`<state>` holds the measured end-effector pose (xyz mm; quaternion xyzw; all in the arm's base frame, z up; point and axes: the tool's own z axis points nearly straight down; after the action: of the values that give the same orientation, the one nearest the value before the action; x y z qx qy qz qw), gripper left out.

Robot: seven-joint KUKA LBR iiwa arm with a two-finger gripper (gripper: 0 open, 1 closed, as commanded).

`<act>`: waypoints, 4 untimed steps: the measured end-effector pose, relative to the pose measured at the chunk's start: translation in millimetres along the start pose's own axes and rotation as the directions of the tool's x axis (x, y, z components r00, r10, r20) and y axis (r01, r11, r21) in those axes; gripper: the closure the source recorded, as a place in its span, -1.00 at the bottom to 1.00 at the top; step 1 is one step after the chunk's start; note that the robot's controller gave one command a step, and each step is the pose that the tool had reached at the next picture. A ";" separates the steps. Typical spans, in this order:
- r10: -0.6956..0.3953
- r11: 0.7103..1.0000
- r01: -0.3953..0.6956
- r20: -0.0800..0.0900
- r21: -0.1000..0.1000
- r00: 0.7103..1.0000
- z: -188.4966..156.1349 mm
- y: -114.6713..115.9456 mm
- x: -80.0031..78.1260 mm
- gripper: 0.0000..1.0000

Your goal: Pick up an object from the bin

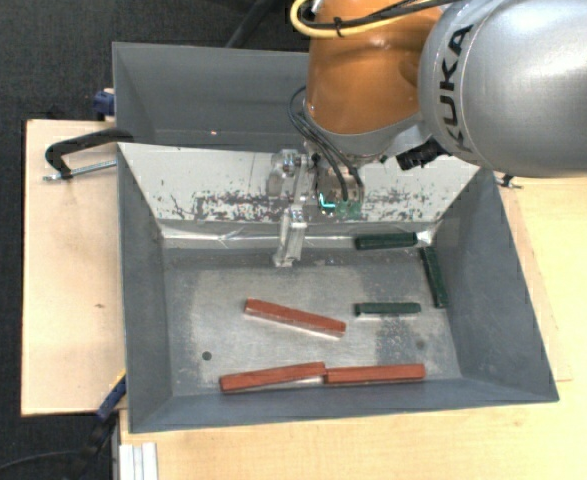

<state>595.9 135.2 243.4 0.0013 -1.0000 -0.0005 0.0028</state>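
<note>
Bin contents, one arm in attendance.

1. Grey metal bin (138,268). Sloped walls, flat speckled floor, back wall marked with dark flecks.

2. Silver arm (533,68), entering from the right of the view. Orange cover (363,58) at the wrist.

3. End effector (289,248). Hung low at the back of the bin, left of centre, tip close to the foot of the back wall, over bare floor. Apart or together: cannot tell.

4. Back green bar (385,240). Dark green, slim, lying crosswise at the foot of the back wall. To the right of the end effector, near it but apart.

5. Tilted red-brown bar (294,317). Flat on the mid-floor, right end lower in the view. In front of the end effector, apart from it. With the back green bar, nearest of the lot.

6. Side green bar (433,276). Dark green, running front to back along the foot of the right wall, upper end near the right end of the back green bar.

7. Middle green bar (387,309). Dark green, crosswise on the floor, between the tilted red-brown bar and the side green bar.

8. Front-left red-brown bar (272,377) and front-right red-brown bar (375,373). End to end along the foot of the front wall, meeting near its middle; touching or just apart, cannot tell. Well apart from the end effector.
</note>
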 end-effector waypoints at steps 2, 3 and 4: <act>-0.076 0.997 0.076 0.003 0.003 0.997 174.3 -49.1 8.3 -1.00; -0.082 0.997 0.082 0.008 0.000 0.997 170.5 -44.0 7.2 1.00; -0.087 0.996 0.087 0.015 0.002 0.996 124.4 -80.2 11.2 1.00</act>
<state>584.2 55.1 119.0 0.0448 -0.9990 0.0002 -0.0049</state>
